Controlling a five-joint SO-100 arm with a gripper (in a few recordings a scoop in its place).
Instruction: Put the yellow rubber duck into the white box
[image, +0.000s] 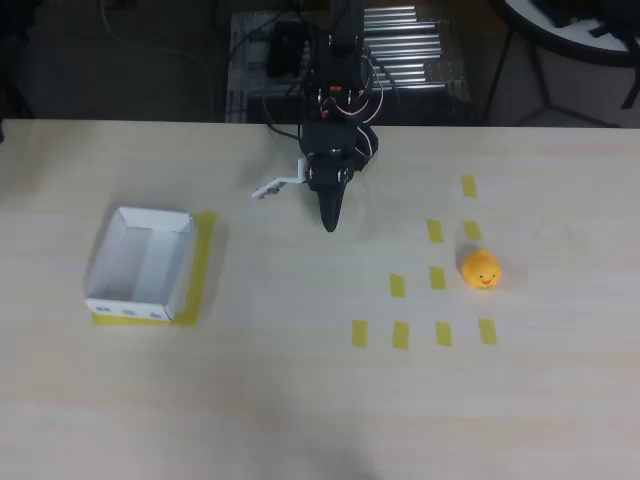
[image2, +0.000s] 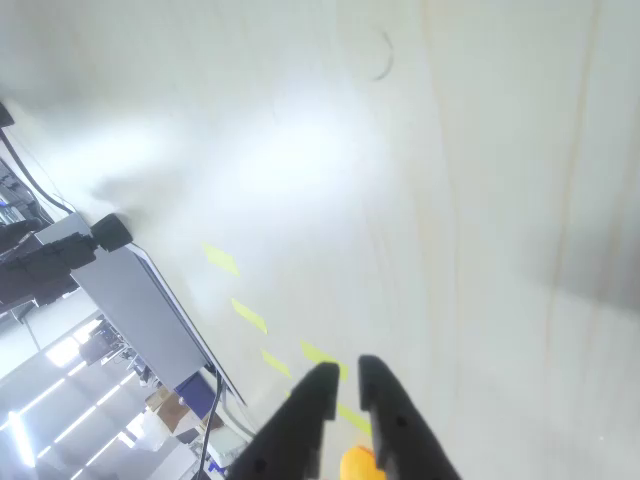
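the black claw (image: 328, 222) hangs over the pale tabletop (image: 300, 400), its tips pressed nearly together and holding nothing. the yellow rubber duck (image: 481, 269) sits at right among yellow tape strips (image: 398, 285), well apart from the white box (image: 140, 267) at left.

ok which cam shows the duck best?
Overhead view: the yellow rubber duck is whole and unobstructed on the table, among the tape marks. In the wrist view just a sliver of it peeks between the fingers at the bottom edge.

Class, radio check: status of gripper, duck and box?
Gripper nearly shut, holding nothing. Duck on table, right of it. Box left, empty. Nothing between.
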